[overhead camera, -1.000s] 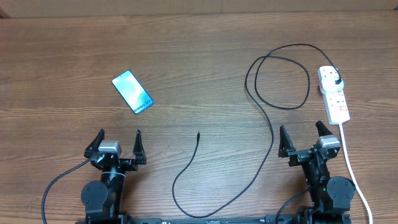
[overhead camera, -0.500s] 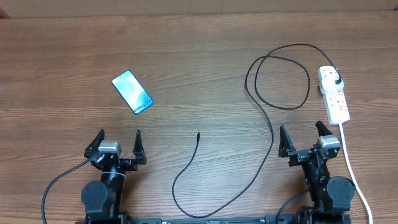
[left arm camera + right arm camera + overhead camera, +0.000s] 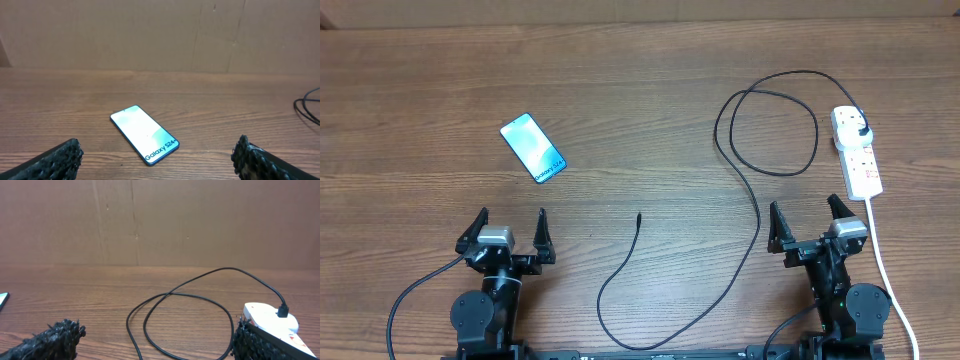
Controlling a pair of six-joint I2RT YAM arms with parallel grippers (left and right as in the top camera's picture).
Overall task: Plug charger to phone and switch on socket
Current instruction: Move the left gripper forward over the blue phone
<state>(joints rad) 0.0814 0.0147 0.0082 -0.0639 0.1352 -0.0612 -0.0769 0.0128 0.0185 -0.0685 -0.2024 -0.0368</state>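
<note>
The phone (image 3: 532, 148) lies flat on the wooden table at the left, screen up, "Galaxy" text at its near end; it also shows in the left wrist view (image 3: 144, 134). The black charger cable (image 3: 757, 215) loops across the right half, its connector tip (image 3: 638, 216) lying free at centre and its plug (image 3: 861, 131) in the white socket strip (image 3: 857, 153) at the far right. The loop (image 3: 182, 315) and socket (image 3: 270, 320) show in the right wrist view. My left gripper (image 3: 507, 232) is open and empty, near the front edge below the phone. My right gripper (image 3: 811, 222) is open and empty, left of the socket's cord.
A white cord (image 3: 887, 265) runs from the socket toward the front right edge. A brown cardboard wall (image 3: 160, 35) stands behind the table.
</note>
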